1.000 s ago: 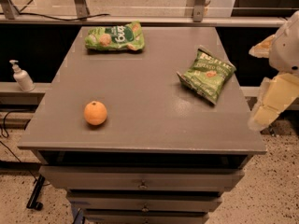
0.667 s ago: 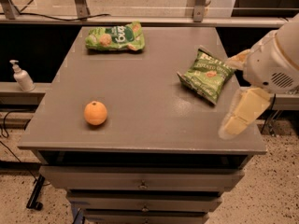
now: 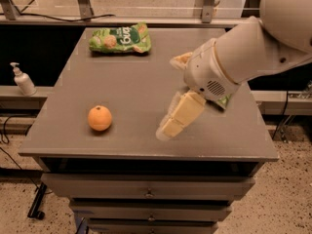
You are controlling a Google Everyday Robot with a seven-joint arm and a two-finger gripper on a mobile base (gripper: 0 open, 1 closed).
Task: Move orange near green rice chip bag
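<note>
Orange point(image 3: 100, 118) sits loose by the table's point(image 3: 122, 82) front edge, untouched. Your gripper point(image 3: 169, 96) hangs near it over mid-table, spread wide and empty, likely lining up a grab. Light-green bag point(image 3: 120, 38) lies at the far edge, well apart.

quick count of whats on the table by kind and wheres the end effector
fruit: 1, the orange
snack bags: 2, the green rice chip bag and a darker green bag mostly behind the arm
total: 3
end effector: above the table front, right of the orange
</note>
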